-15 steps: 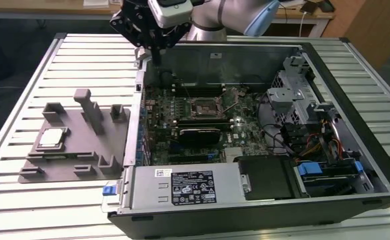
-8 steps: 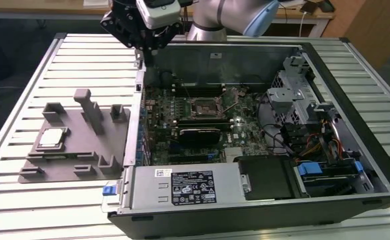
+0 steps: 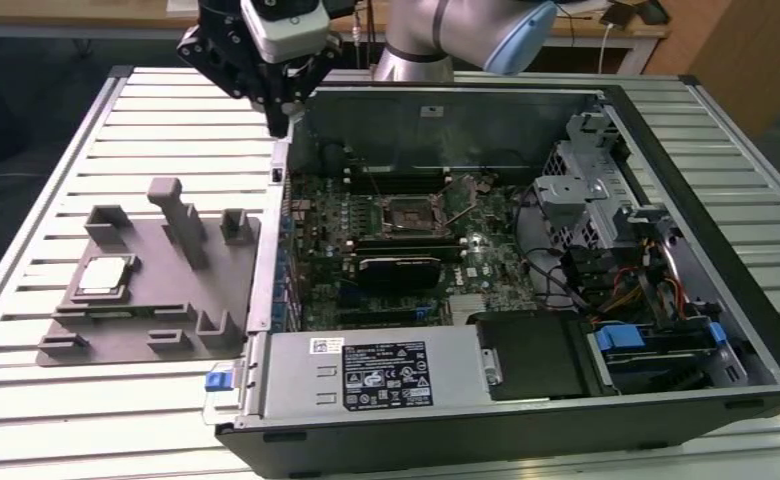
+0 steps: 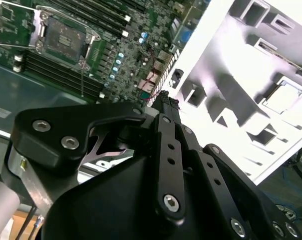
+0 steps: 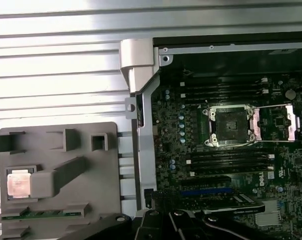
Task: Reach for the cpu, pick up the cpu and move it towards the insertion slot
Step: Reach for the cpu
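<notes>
The pincer [image 3: 279, 122] looked matt black, with shiny metal screws [image 4: 171, 202]. Beneath it, the desk [image 3: 163, 125] was ribbed, glossy metal. Farther from it, on a matt grey plastic fixture [image 3: 177, 310], the cpu [image 3: 103, 277] had a smooth silvery metal top. The slot [image 3: 408, 212] had a shiny metal frame.

We note an open computer case [image 3: 750, 300] lying on a slatted metal table [image 3: 163, 130], green motherboard [image 3: 497, 270] exposed, long black memory slots [image 5: 225, 162] across it. Silver power supply [image 3: 363, 375] at the case's near end, metal drive cage [image 3: 584, 195] at the exterior view's right. On the table beside the case, exterior view's left, a grey plastic fixture [image 3: 163, 320].
</notes>
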Action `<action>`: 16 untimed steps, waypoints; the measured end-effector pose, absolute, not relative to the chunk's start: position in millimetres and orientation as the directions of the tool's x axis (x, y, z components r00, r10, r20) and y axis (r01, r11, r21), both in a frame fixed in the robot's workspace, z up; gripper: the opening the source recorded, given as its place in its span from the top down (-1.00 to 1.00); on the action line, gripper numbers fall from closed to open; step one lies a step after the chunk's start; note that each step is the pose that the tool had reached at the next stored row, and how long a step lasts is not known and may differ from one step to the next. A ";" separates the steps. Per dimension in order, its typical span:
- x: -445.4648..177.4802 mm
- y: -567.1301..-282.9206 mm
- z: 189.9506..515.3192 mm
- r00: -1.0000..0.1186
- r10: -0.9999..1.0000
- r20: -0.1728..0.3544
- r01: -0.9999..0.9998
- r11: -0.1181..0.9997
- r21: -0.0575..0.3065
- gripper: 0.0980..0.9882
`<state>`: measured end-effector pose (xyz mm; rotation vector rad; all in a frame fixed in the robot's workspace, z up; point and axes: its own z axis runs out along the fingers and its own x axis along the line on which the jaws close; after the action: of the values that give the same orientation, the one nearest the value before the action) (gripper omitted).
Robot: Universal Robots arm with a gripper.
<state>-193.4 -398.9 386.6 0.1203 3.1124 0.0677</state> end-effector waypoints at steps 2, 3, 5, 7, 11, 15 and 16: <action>-198.2 -399.0 385.5 -0.997 0.078 -0.024 0.077 0.996 0.044 0.98; -200.6 -398.9 385.0 -0.997 0.078 -0.024 0.077 0.996 0.044 0.98; -205.9 -398.9 383.8 -0.997 0.078 -0.024 0.077 0.996 0.044 0.98; -211.1 -398.9 382.7 -0.997 0.078 -0.024 0.077 0.996 0.044 0.98; -221.7 -398.9 380.6 -0.997 0.078 -0.025 0.077 0.996 0.044 0.98; -232.4 -398.9 378.6 -0.997 0.078 -0.024 0.077 0.996 0.044 0.98; -235.0 -399.0 378.0 -0.997 0.078 -0.024 0.077 0.996 0.044 0.98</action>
<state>-235.0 -399.0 378.0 0.1204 3.1124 0.0676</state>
